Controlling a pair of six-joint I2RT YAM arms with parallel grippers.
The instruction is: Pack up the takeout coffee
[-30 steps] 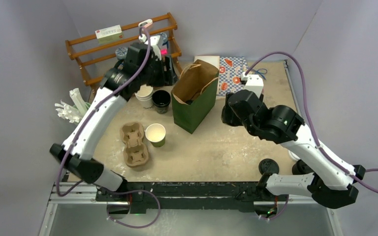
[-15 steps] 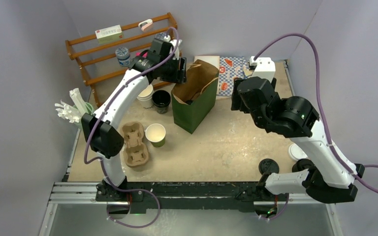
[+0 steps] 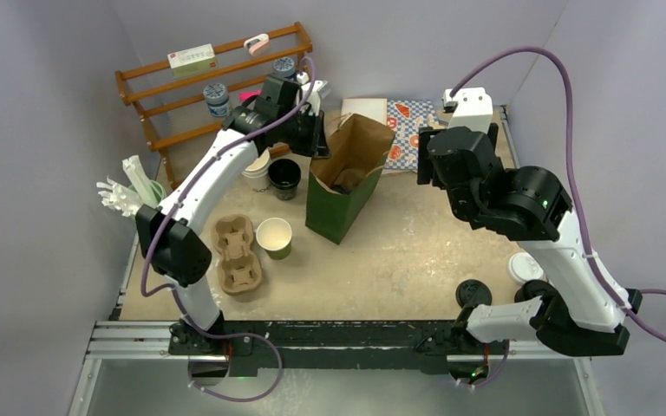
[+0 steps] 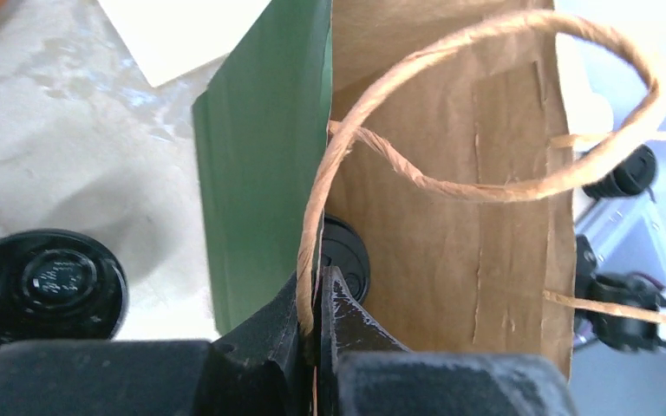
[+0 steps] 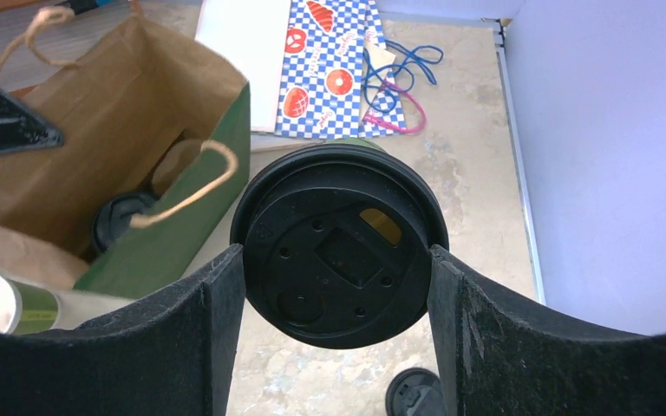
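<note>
Sitting between right jaws: takeout coffee (image 5: 338,247)

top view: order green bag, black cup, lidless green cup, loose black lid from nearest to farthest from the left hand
1. green bag, handle pinched in left hand
2. black cup, left of the bag
3. lidless green cup, mid-table, left
4. loose black lid, near edge, right side

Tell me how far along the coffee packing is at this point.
Done: a black lid already shows inside the paper bag. In hand: the left claw pinches the bag's handle, and the right claw grips the lidded coffee cup outside the bag. Left: lowering that cup into the bag and releasing.
</note>
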